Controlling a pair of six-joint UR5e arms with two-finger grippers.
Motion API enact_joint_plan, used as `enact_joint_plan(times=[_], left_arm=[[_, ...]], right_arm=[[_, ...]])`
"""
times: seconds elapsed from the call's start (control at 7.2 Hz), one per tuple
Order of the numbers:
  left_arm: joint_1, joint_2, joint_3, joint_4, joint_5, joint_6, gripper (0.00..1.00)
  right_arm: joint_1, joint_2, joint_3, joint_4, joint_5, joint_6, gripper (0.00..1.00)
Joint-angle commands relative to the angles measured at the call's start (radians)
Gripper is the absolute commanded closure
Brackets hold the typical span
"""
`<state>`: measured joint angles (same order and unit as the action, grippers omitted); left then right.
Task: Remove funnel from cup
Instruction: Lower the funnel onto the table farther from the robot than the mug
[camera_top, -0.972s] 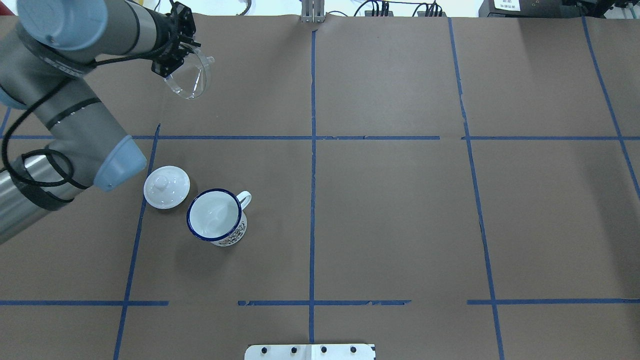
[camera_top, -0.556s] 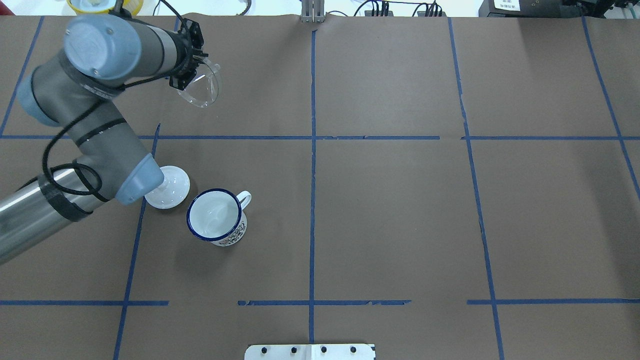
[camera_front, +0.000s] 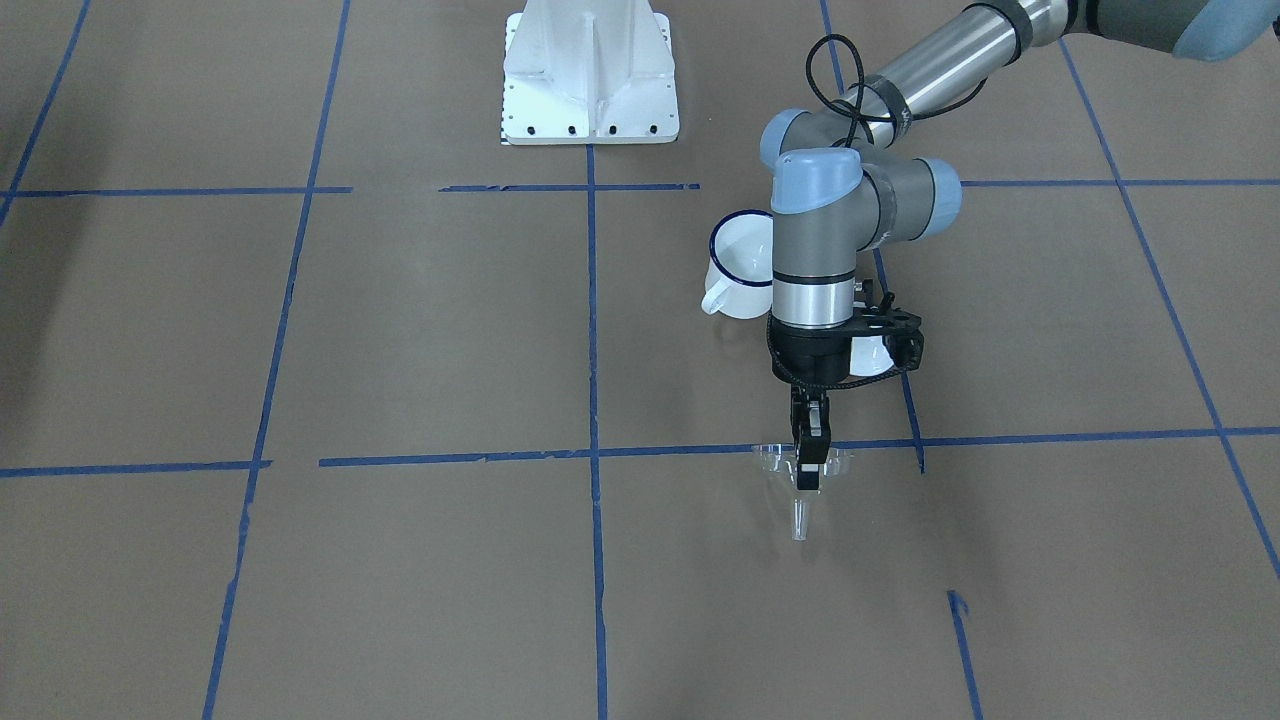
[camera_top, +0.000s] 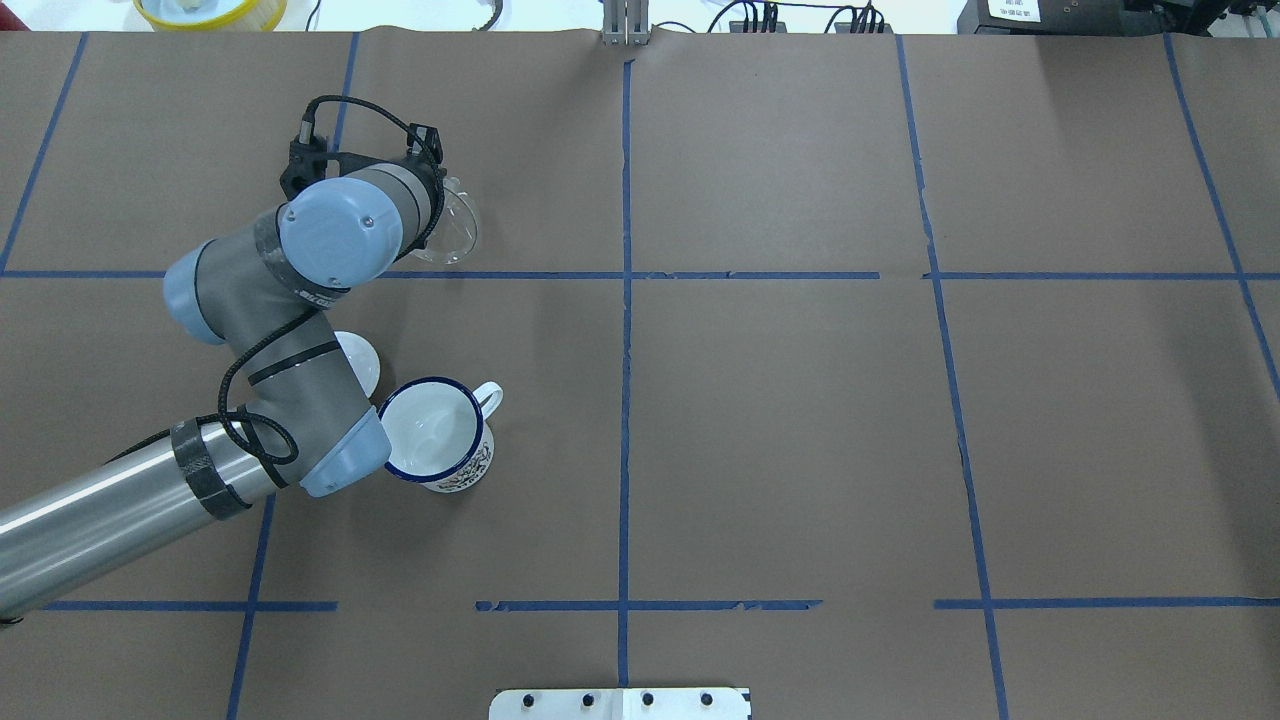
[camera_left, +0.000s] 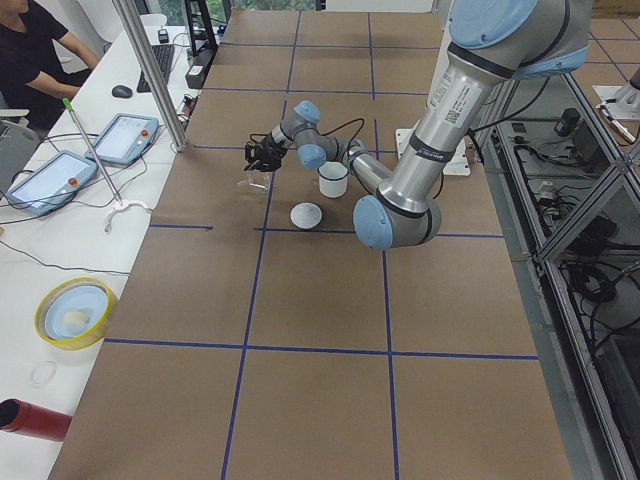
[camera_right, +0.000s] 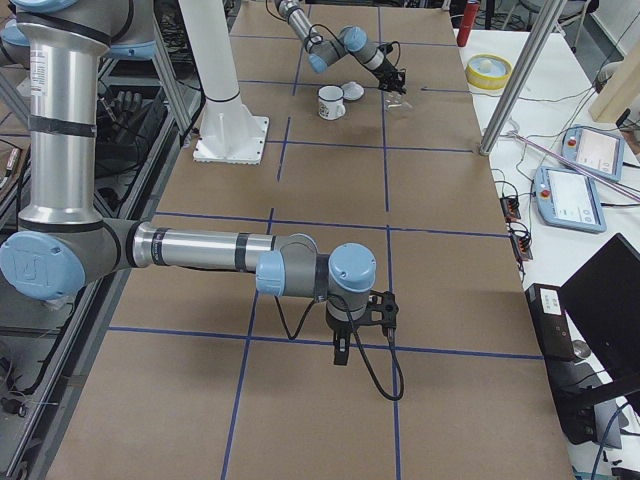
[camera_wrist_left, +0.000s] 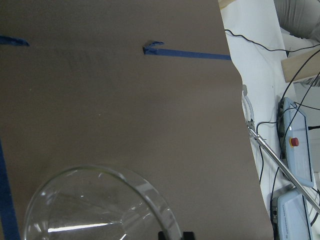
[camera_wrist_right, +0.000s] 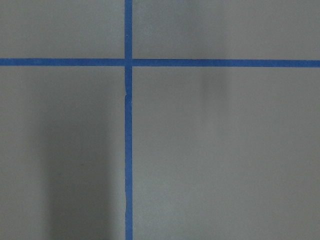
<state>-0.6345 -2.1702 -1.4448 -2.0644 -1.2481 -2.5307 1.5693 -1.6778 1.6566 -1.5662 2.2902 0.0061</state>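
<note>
Closest to my base, the cup (camera_top: 432, 432) stands upright on the table (camera_top: 800, 450). The white lid (camera_top: 364, 360) lies just beside it, half hidden under my left arm. Farther out, my left gripper (camera_front: 808, 474) points down, pinched on the rim of the funnel (camera_front: 799, 516). The funnel hangs upright, spout down, well apart from the cup. Whether my right gripper (camera_right: 340, 354) is wide or narrow, I cannot tell.

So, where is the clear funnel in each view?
Front-facing: the funnel below centre, slightly right.
Overhead: the funnel upper left.
Exterior left: the funnel upper left of centre.
Exterior right: too small to tell.
Left wrist: the funnel bottom left.
Right wrist: not in it.
Landmark: the cup, in all four exterior views.
</note>
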Motion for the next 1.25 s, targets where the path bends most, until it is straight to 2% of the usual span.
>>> enact_joint_plan(times=[0.0, 0.28, 0.42, 0.56, 0.83, 1.11], left_arm=[[0.003, -0.002, 0.039, -0.008, 0.064, -0.034, 1.00], [-0.007, -0.002, 0.040, -0.010, 0.068, -0.034, 1.00], [-0.007, 0.000, 0.040, -0.010, 0.068, -0.025, 0.59], [-0.008, 0.003, 0.047, -0.008, 0.068, -0.010, 0.01], [-0.008, 0.007, 0.049, -0.008, 0.068, 0.064, 0.00], [-0.019, 0.007, 0.020, -0.026, 0.052, 0.244, 0.00]], right_arm=[[0.000, 0.000, 0.000, 0.000, 0.000, 0.000, 0.00], [0.000, 0.000, 0.000, 0.000, 0.000, 0.000, 0.00], [0.000, 0.000, -0.001, 0.000, 0.000, 0.000, 0.00], [0.000, 0.000, 0.000, 0.000, 0.000, 0.000, 0.00], [0.000, 0.000, -0.001, 0.000, 0.000, 0.000, 0.00], [0.000, 0.001, 0.000, 0.000, 0.000, 0.000, 0.00]])
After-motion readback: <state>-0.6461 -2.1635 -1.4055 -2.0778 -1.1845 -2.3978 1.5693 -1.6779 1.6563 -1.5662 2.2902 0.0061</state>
